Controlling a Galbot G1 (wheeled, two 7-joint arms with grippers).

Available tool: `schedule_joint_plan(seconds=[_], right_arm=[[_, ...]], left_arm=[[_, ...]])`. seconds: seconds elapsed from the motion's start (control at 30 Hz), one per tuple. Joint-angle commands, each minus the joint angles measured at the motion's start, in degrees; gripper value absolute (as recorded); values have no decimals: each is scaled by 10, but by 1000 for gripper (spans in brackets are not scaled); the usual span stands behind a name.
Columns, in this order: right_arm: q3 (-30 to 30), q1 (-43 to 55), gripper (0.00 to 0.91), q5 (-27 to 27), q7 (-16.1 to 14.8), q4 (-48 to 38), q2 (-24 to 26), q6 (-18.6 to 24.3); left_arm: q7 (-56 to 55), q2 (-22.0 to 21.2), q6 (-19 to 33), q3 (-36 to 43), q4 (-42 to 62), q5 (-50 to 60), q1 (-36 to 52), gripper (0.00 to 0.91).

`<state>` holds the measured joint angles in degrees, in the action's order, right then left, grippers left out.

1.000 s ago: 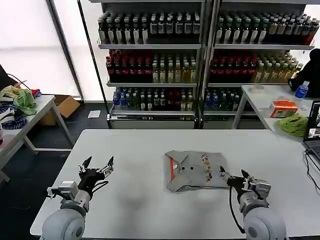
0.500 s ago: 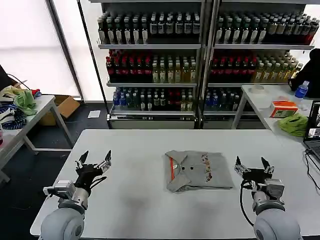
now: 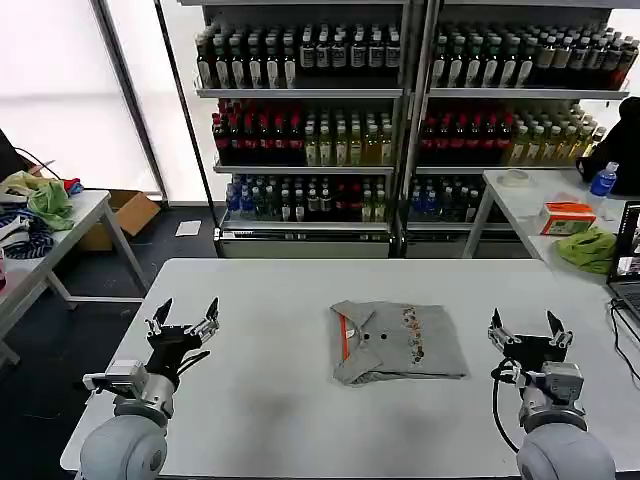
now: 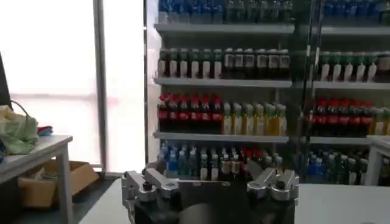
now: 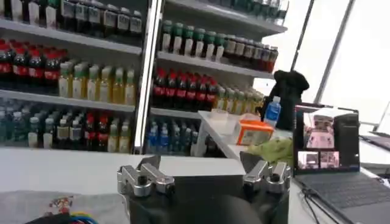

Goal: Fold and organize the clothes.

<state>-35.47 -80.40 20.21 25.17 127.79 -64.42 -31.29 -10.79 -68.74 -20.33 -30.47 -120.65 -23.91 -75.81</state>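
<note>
Shelves packed with bottled drinks (image 3: 400,120) are lining the back wall, and out front a big white table (image 3: 270,420) is carrying pretty much one thing: a light grey shirt (image 3: 398,342), folded into a neat squarish bundle, sitting in the middle and a bit over toward the robot's right. Its red-orange neck trim is running along the edge facing the left arm, and the little multicoloured chest print is showing on top.

Key relation as I read it: the shirt is lying between the two claws, but the right gripper (image 3: 527,332) is the nearer one, hovering beside the shirt's right edge without touching it. The left gripper (image 3: 181,318) is well apart, off over the left part of the table. The bundle is only slightly longer across than deep, so no strong long axis.

Both claws are spread wide and holding nothing. The wrist views are backing that up, with the left gripper (image 4: 210,178) and right gripper (image 5: 204,168) both gaping at the shelves.

My guess is the folding is basically done, and whatever comes next is falling to the right arm.
</note>
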Motion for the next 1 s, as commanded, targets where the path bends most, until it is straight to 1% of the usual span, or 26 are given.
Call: schedule_joint_plan(seconds=[0.03, 0.1, 0.17, 0.2, 1.0], right_arm=[[-12, -19, 907, -22, -3, 4, -13, 8], [-14, -20, 907, -21, -2, 4, -16, 8], [-15, -21, 907, -20, -1, 4, -18, 9], [-15, -21, 907, -19, -1, 3, -18, 9], [-20, -16, 907, -8, 1, -8, -10, 13]], left_arm=[[-2, -1, 6, -1, 2, 3, 2, 907], [-1, -1, 13, -2, 2, -2, 1, 907], [27, 0, -8, -9, -8, 14, -8, 907], [31, 1, -9, -9, -11, 23, -11, 907], [25, -7, -8, -5, 1, 28, -9, 907]])
